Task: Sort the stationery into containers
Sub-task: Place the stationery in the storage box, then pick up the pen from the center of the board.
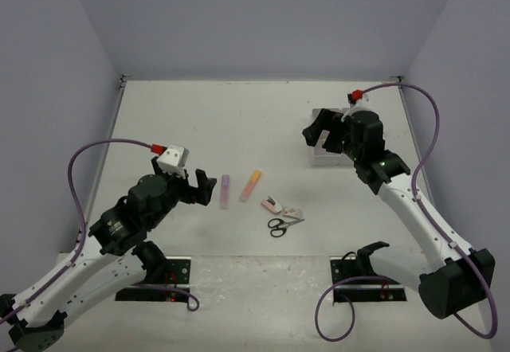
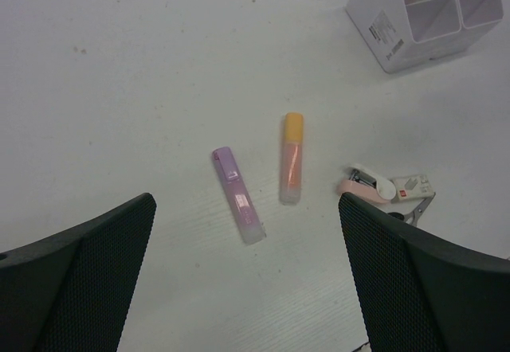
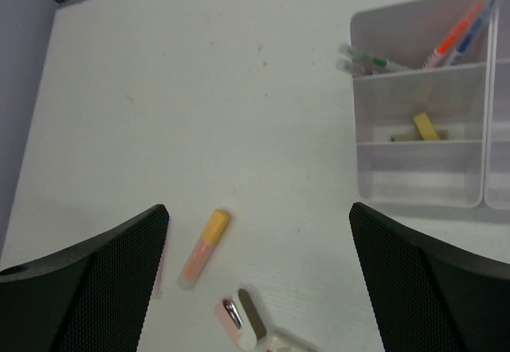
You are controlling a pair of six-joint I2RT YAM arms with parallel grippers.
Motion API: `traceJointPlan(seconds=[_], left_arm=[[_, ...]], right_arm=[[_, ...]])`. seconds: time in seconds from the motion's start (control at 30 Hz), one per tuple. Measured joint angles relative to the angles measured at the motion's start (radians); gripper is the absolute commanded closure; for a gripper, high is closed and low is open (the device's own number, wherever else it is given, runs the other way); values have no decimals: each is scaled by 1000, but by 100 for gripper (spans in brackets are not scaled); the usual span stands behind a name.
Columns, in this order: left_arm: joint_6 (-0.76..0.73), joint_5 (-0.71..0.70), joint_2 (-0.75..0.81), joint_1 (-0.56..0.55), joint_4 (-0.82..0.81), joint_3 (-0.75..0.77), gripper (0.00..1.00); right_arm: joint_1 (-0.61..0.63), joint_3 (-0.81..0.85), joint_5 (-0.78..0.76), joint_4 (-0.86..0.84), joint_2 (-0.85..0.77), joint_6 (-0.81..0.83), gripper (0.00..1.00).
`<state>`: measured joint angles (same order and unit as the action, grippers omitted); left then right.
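A lilac highlighter (image 1: 225, 191) (image 2: 237, 195) and an orange-peach highlighter (image 1: 250, 185) (image 2: 291, 158) (image 3: 204, 248) lie side by side mid-table. To their right sit a pink stapler-like item (image 1: 272, 205) (image 2: 365, 185) (image 3: 237, 322), a small white piece (image 1: 294, 212) (image 2: 412, 186) and black-handled scissors (image 1: 279, 225). My left gripper (image 1: 194, 186) (image 2: 245, 201) is open, just left of the lilac highlighter. The white organiser box (image 1: 319, 158) (image 2: 382, 25) (image 3: 420, 199) stands at the far right. My right gripper (image 1: 323, 133) (image 3: 259, 209) hovers open over it, empty.
In the right wrist view the box's far compartment holds a green pen (image 3: 366, 63) and an orange-red pen (image 3: 456, 32) beside a blue one. A tan eraser (image 3: 425, 126) lies in the middle compartment. Walls enclose the table on three sides.
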<state>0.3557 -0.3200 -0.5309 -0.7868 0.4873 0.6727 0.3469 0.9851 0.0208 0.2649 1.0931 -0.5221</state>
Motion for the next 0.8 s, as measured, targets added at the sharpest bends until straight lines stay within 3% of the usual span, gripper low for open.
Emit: traceJointPlan(seconds=[0.37,0.63,0.8], left_arm=[[59,-103,-186,-1,57,35,0],[172,-113,-300,-1,58,35,1],[233,-120,-537,-1,-45,34,25]], right_arm=[[29,-133,-194,183,-103,-9,1],[28,-180,-97,238,-172,-6,8],[28,-211,-30,245,-211,3,10]])
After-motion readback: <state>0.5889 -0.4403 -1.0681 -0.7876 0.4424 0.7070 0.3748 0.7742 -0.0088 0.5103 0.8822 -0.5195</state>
